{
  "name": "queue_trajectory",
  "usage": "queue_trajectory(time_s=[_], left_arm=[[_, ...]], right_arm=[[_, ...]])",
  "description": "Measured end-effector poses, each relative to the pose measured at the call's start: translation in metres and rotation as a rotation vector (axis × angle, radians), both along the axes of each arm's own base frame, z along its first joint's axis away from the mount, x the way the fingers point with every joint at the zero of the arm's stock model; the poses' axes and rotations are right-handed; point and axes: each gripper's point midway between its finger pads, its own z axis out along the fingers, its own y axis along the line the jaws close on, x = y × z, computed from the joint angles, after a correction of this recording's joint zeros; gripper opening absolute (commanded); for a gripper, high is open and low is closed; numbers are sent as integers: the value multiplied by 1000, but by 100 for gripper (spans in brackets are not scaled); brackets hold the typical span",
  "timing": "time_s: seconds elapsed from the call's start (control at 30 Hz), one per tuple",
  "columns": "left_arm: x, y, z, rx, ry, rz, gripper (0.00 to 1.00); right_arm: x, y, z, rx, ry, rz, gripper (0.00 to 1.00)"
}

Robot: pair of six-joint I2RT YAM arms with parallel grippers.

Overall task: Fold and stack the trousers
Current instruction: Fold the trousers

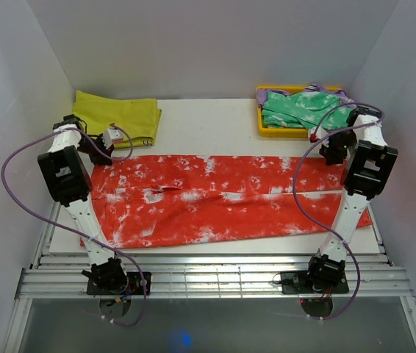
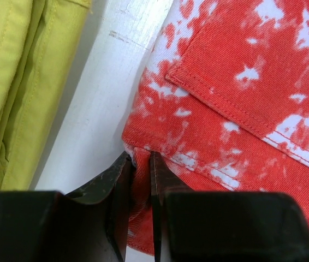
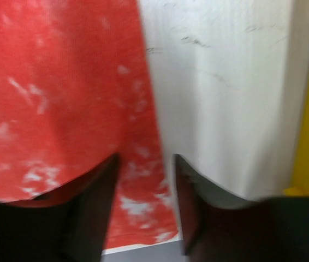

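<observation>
at opposite ends of the trousers (image 1: pixel 215 198), left gripper (image 2: pixel 141 161) pinches the edge; right gripper (image 3: pixel 145 161) points down, half open.

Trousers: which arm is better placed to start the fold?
Left. The left tool pinches the trousers at their edge; the right tool only straddles the fabric, jaws apart.

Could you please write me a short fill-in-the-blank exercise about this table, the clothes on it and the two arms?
1. The folded plain cloth at the table's far left is ____.
2. The yellow plastic tray holds a white-mottled garment coloured ____.
3. The left pincer is shut on the red-orange white-blotched fabric trousers; the right pincer stands ____ over their edge.
Missing words: yellow; green; open.
</observation>
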Motion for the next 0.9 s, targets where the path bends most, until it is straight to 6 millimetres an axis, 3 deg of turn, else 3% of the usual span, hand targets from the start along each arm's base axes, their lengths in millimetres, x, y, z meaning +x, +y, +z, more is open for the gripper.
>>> queue_trajectory(time_s=[0.07, 0.17, 0.4, 0.53, 0.67, 0.8, 0.9], left_arm=[[0, 0, 0, -3, 3, 7, 1], [1, -2, 2, -13, 11, 29, 0], [10, -2, 7, -59, 38, 191, 0], [23, -1, 21, -96, -32, 295, 0], [27, -4, 60, -126, -150, 347, 0], [24, -4, 125, -144, -347, 366, 0], [10, 0, 171, -161, -497, 394, 0]], right_arm=[[-8, 2, -2, -1, 34, 8, 34], [-15, 3, -3, -6, 67, 19, 8], [-12, -1, 1, -18, 67, -26, 8], [-3, -4, 14, -1, 18, -83, 8], [3, -8, 55, 16, -93, -132, 8], [1, -9, 118, 25, -240, -177, 8], [-5, -9, 162, 37, -350, -203, 8]])
